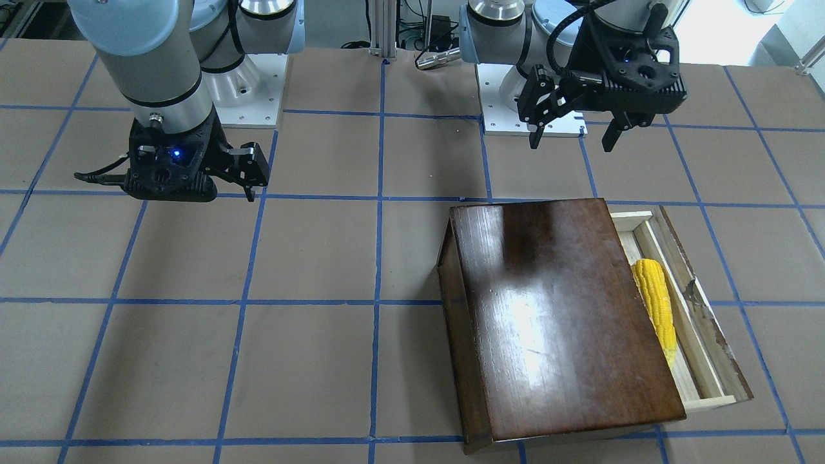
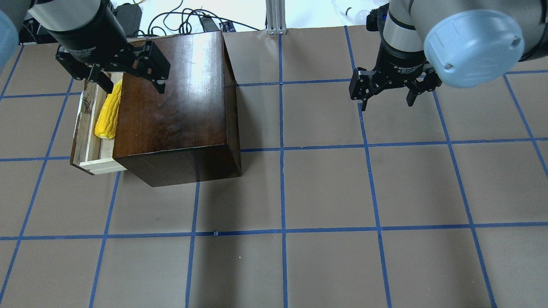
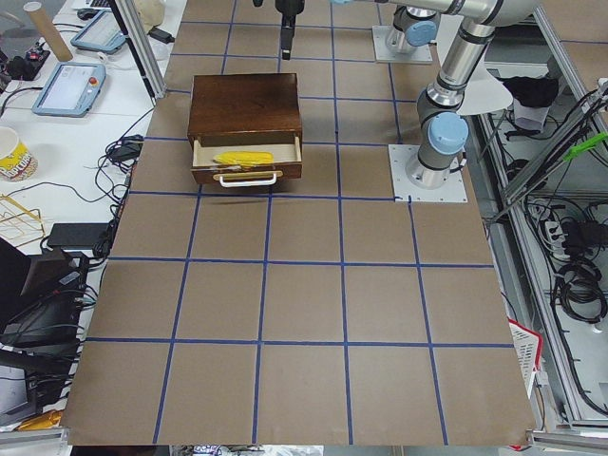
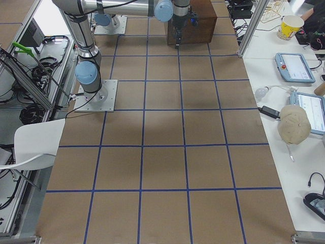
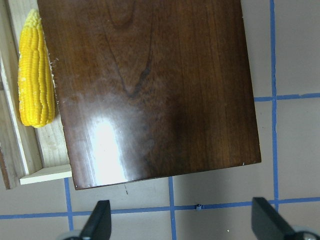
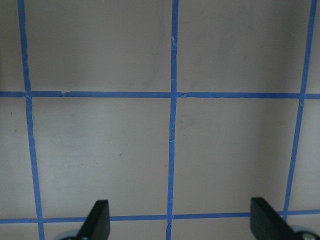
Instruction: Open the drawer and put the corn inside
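The glossy dark-brown box stands on the table's left side. Its pale wood drawer is pulled partway out, dark front panel outward. The yellow corn lies lengthwise inside it, and also shows in the front view and the left wrist view. My left gripper hangs open and empty above the box's near edge, clear of the corn, its fingertips wide apart. My right gripper is open and empty above bare table at the right, well away from the box.
Brown table surface with a blue tape grid. The drawer has a pale handle on its front. Cables and an aluminium post sit beyond the far edge. The arm bases stand near the robot side.
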Motion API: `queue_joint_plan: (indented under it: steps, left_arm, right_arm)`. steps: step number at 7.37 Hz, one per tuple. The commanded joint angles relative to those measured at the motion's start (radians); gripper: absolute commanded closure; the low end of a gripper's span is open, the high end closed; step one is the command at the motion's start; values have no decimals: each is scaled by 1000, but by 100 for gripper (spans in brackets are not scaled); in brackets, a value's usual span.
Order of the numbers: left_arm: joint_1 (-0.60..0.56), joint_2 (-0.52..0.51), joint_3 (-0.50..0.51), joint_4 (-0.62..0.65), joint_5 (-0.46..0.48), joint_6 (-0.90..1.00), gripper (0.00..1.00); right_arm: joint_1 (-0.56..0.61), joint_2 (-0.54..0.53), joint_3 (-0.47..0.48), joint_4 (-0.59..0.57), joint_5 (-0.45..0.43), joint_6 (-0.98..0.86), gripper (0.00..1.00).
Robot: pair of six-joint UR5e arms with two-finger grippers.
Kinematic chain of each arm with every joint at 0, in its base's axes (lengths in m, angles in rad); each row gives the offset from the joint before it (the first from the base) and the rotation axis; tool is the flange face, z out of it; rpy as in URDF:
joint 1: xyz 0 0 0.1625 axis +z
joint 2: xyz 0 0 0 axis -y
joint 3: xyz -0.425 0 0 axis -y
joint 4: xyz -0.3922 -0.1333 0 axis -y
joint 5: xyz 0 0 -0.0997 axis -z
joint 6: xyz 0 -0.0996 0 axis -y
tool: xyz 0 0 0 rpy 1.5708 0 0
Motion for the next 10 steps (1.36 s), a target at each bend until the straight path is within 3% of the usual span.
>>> queue_joint_plan:
  steps: [1, 5, 7, 10]
  left_arm:
    - [18, -26, 12, 97, 1, -6, 0]
    - [56, -53, 26, 15, -11, 2, 0]
    - [58, -75, 89, -56, -13, 20, 0]
    - [55, -85, 85, -56, -30, 20, 0]
  right_arm:
    - [0, 0, 0, 0, 0, 0, 0]
    - [0, 0, 0, 0, 0, 0, 0]
    - [0, -1, 0, -1, 0, 0, 0]
    - [0, 0, 0, -1, 0, 0, 0]
